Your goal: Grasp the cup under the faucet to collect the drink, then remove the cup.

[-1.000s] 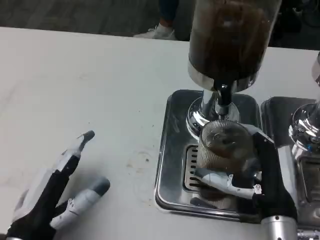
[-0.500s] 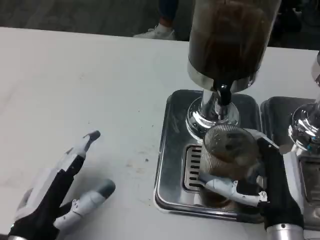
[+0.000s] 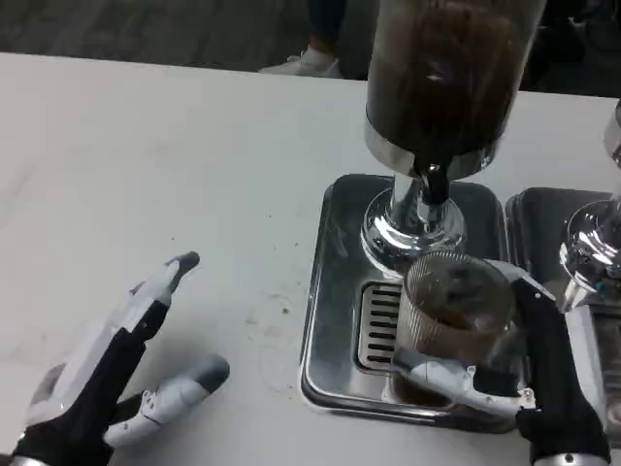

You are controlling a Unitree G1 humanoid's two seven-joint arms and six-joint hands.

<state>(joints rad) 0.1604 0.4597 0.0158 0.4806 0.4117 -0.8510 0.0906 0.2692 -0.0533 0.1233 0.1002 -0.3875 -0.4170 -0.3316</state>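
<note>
Gripping cup (image 3: pixel 456 316), right robot hand (image 3: pixel 524 379)

- The table (image 3: pixel 146 146) is white and a bit grubby, with small brown specks and a faint stain (image 3: pixel 272 311) around the 7 o'clock part of the shot.
- A second dispenser (image 3: pixel 592 248) peeks in at 3 o'clock, just its chrome base, sitting on its own metal tray (image 3: pixel 529 218) right beside the main one.
- At 12 o'clock, past the table's far edge, there's a dark floor (image 3: pixel 146 29) plus somebody's white sneaker (image 3: pixel 306 64) and a blue-jeans leg (image 3: pixel 328 17).
</note>
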